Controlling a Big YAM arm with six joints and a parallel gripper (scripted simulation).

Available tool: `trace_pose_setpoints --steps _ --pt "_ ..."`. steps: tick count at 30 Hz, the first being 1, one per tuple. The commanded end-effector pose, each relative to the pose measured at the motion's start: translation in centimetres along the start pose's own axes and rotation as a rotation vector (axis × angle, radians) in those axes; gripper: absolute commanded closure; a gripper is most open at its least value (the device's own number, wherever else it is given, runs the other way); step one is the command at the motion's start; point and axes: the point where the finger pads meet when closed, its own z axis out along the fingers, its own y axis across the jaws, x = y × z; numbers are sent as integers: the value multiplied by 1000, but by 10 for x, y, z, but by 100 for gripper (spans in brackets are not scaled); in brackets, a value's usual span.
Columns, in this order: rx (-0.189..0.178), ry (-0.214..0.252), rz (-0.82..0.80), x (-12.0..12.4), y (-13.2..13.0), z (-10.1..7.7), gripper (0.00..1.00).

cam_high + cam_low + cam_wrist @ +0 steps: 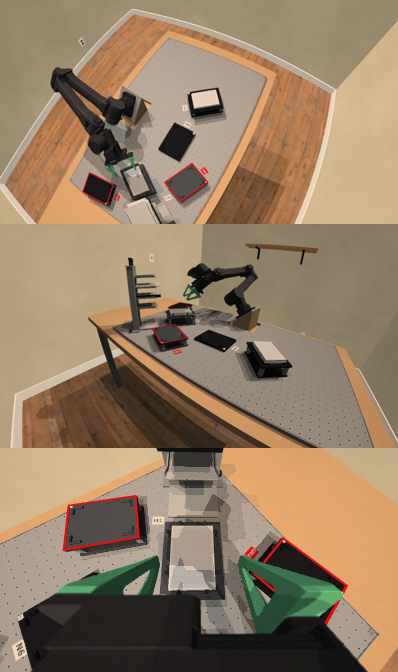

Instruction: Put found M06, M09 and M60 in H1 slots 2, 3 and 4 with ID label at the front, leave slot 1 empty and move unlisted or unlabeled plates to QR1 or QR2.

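My gripper (pixel 123 169) is open and empty; it hangs above the deck, over the near end of a pale plate (pixel 136 181) that lies flat on a black raised nest in front of the plate hotel H1 (pixel 137 301). In the wrist view the green fingers stand wide on either side of this plate (pixel 192 555) and well above it. The hotel's four shelves show in the exterior view; what stands in each slot is too small to read. A white plate (pixel 205 99) (pixel 268 360) lies on the landing nest L1.
Two red-edged quarantine nests stand empty, one left of the plate (pixel 98 188) and one right (pixel 185 182). The flat black nest N6 (pixel 176 141) is empty mid-deck. The arm's base block (pixel 133 107) stands at the left edge.
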Motion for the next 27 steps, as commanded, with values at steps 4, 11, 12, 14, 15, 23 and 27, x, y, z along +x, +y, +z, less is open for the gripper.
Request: trace_pose_setpoints --steps 4,11,12,14,15,23,27 --pt "-20 119 43 -30 -1 15 0" --pt "-20 308 40 -39 1 35 0" --pt "-20 308 40 -39 1 35 0" --pt "-24 332 39 -40 3 35 0" --pt "-24 359 38 -40 3 35 0" --pt "-27 577 37 -37 5 37 0" --pt "-15 697 43 -32 1 40 0"
